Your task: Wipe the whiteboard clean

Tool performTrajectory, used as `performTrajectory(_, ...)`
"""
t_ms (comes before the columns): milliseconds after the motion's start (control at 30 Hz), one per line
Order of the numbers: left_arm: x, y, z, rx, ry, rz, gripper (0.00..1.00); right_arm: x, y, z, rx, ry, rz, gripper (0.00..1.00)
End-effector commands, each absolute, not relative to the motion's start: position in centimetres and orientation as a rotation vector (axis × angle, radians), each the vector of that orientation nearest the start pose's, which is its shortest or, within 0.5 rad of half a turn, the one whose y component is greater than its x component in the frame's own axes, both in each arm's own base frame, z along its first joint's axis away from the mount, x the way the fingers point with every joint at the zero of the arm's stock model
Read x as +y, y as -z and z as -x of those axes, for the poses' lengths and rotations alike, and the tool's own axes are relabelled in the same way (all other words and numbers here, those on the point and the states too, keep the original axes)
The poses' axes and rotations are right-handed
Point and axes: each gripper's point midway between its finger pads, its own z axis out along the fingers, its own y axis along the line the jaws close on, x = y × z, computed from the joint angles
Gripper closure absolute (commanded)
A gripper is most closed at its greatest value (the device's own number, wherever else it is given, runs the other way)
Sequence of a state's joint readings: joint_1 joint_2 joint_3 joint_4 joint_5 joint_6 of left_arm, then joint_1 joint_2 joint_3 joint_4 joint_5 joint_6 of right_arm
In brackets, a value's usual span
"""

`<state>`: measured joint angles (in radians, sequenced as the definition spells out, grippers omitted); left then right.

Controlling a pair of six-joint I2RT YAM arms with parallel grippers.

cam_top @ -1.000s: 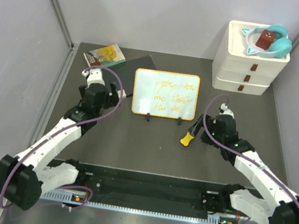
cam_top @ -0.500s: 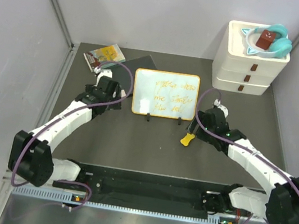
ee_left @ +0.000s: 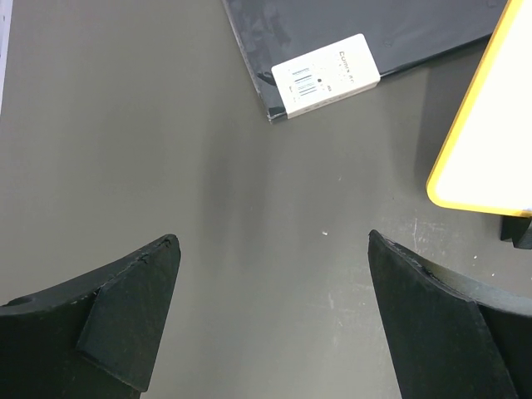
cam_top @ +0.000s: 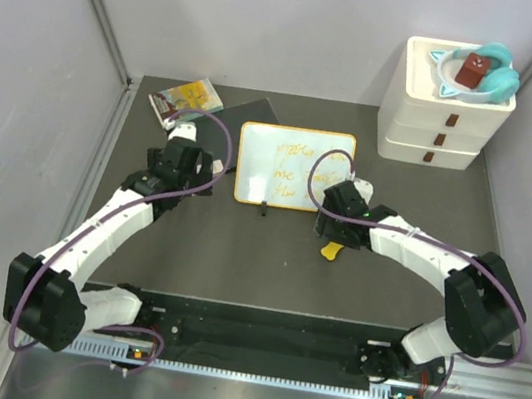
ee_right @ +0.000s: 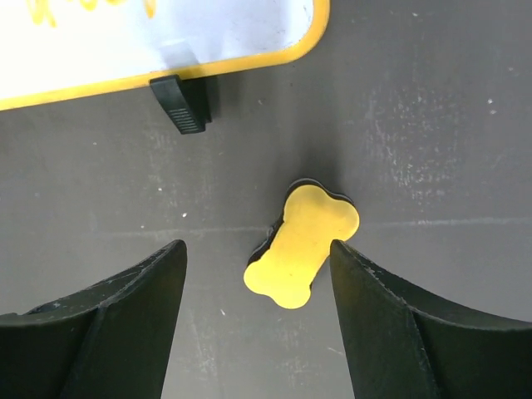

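Right gripper (ee_right: 258, 249) swung over eraser (ee_right: 301, 245) | it and left gripper (ee_left: 273, 239) wide, empty | dark tabletop (cam_top: 238, 246), grey walls (cam_top: 294, 22)

The dark grey table (cam_top: 238, 246) carries the whiteboard (cam_top: 286, 167) on its black feet, a yellow bone-shaped eraser (cam_top: 333, 251) near its right corner, a dark mat (cam_top: 238, 117), a small book (cam_top: 189, 99) and white drawers (cam_top: 445, 127).

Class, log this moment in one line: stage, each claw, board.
stage: eraser not yet gripped | right claw: open, over eraser | left claw: open, beside whiteboard | whiteboard: writing present
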<state>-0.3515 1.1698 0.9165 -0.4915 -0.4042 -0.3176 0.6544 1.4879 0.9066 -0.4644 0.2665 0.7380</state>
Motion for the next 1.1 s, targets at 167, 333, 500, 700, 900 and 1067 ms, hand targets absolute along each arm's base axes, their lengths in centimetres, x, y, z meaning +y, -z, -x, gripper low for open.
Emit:
performTrajectory(167, -5.5, -16.7, -32.3, 2.201, -0.101, 0.162, 0.01, 16.4, -6.2, -27.3, 2.54, 0.009, -0.273, 0.33)
performTrajectory(333, -5.4, -16.7, -32.2, 2.199, -0.11, 0.166, 0.01, 16.6, -5.3, -27.0, 2.568, 0.004, -0.253, 0.34)
performTrajectory(500, -5.2, -16.6, -32.2, 2.198, -0.122, 0.168, 0.01, 17.6, -3.8, -27.1, 2.618, -0.01, -0.24, 0.35)
performTrajectory(700, -5.1, -16.5, -32.2, 2.199, -0.129, 0.173, 0.01, 18.6, -2.3, -26.5, 2.686, -0.044, -0.216, 0.44)
performTrajectory(900, -5.5, -16.5, -32.4, 2.207, -0.109, 0.161, 0.01, 18.5, -2.6, -26.4, 2.67, -0.062, -0.221, 0.77)
performTrajectory(1067, -6.0, -16.5, -32.4, 2.212, -0.078, 0.122, 0.01, 18.5, -3.1, -26.4, 2.659, -0.072, -0.207, 0.87)
